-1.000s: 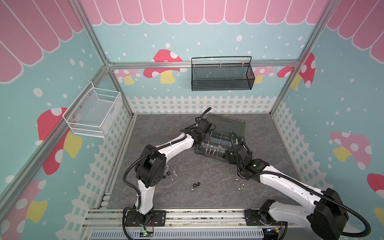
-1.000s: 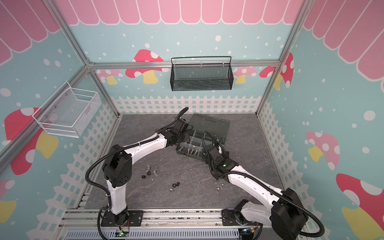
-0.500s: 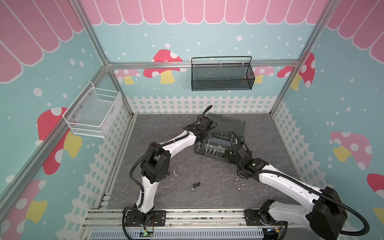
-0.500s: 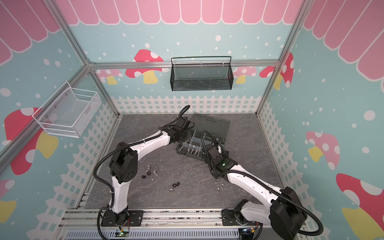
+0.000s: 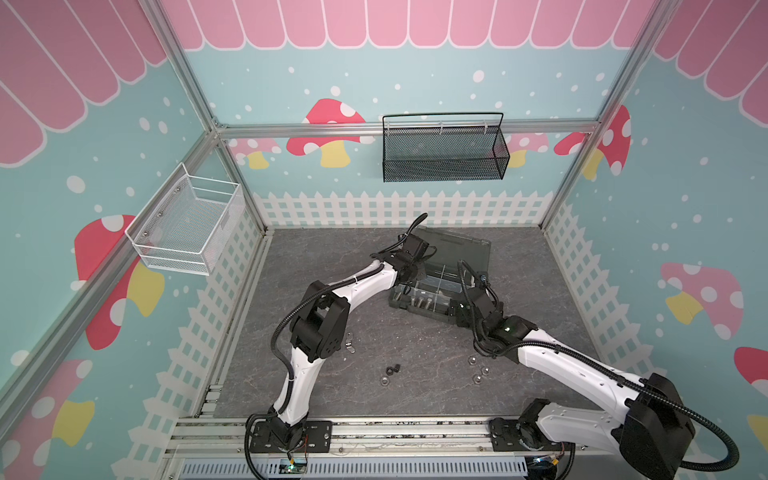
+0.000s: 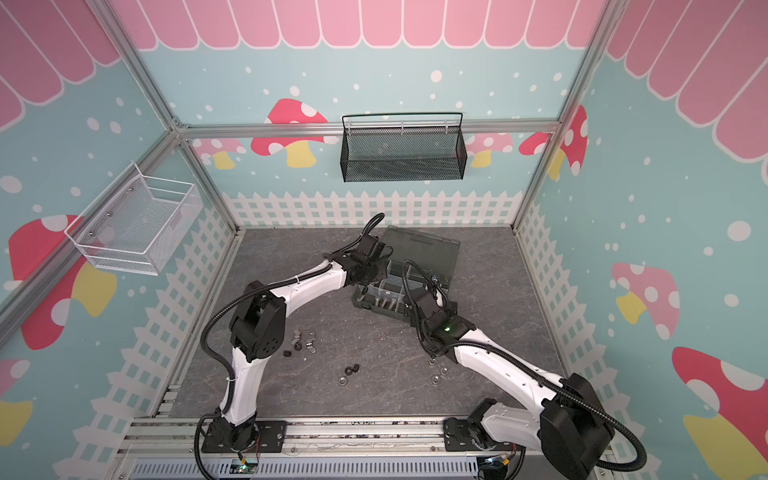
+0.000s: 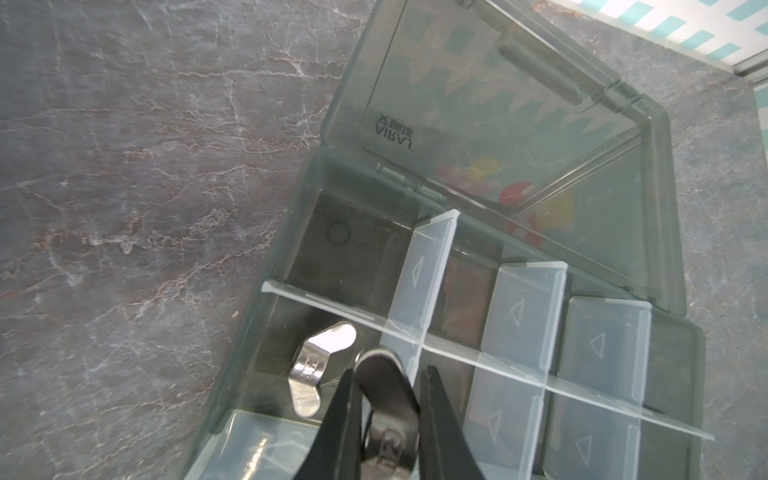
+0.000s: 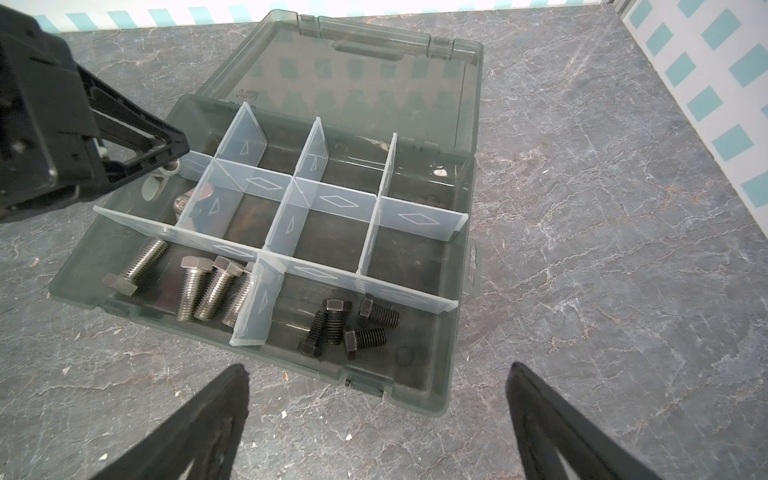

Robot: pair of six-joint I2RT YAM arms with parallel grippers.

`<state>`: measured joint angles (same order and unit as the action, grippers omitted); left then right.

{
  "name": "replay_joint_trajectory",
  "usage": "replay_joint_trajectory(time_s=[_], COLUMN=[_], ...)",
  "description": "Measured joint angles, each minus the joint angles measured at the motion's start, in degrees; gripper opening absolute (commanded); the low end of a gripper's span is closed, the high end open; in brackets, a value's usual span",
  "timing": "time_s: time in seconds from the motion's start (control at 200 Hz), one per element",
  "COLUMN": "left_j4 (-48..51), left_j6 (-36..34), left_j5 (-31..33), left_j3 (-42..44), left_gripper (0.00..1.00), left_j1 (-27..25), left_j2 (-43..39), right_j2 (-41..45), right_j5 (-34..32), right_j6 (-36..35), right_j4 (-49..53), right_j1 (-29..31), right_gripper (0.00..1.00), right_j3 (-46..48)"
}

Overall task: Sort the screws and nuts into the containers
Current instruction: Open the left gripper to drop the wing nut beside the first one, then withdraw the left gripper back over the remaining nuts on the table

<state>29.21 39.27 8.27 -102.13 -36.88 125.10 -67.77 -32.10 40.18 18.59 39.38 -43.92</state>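
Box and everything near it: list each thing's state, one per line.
Lid, open, laid back.
Left claw, shut on a wing nut over the box.
Right claw, open, empty.
Silver screws, lying in a front compartment.
Black screws, lying in the next compartment.
Second wing nut, lying in an end compartment.
Loose nuts, scattered on the table.
White basket, empty.
Black basket, looks empty.

My worktop [image 8: 602,187] is grey, marbled with pale veins. The organiser box [image 8: 415,392] is smoky dark grey. Its dividers [image 8: 320,272] are frosted clear, marked with outlined triangles and diamonds. The longer screws [image 8: 189,291] are silver, the shorter screws [image 8: 334,318] black. The wing nut [image 7: 386,399] in my black left tool [image 7: 388,372] is silver. The walls [image 5: 415,75] are teal with white dots, red mushrooms and pink scallops.
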Motion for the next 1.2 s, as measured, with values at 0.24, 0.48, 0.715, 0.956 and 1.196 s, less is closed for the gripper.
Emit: replay_joint_trajectory(time_s=[0.24, 0.48, 0.715, 0.956, 1.196], left_j4=[0.79, 0.79, 1.03, -0.04, -1.66], left_j6=[0.96, 1.38, 1.18, 0.96, 2.62], left_j5=[0.02, 0.07, 1.9, 5.49, 9.31], left_j3=[-0.13, 0.24, 5.07, 14.1, 29.27], left_gripper=[0.35, 0.47, 0.55, 0.71, 1.0], left_j1=[0.92, 0.7, -1.01, -3.34, -3.78], left_j2=[0.74, 0.52, -4.94, -18.27, -31.34], right_j2=[0.0, 0.0, 0.04, 1.14, 1.53], right_j5=[0.0, 0.02, 0.02, 0.0, 0.0], right_j6=[0.0, 0.22, 0.42, 0.63, 1.51], right_j4=[0.04, 0.04, 0.07, 0.17, 0.35], right_j1=[0.0, 0.0, 0.0, 0.0, 0.0], right_gripper=[0.98, 0.98, 0.98, 0.98, 0.98], right_j3=[0.0, 0.0, 0.0, 0.04, 0.92])
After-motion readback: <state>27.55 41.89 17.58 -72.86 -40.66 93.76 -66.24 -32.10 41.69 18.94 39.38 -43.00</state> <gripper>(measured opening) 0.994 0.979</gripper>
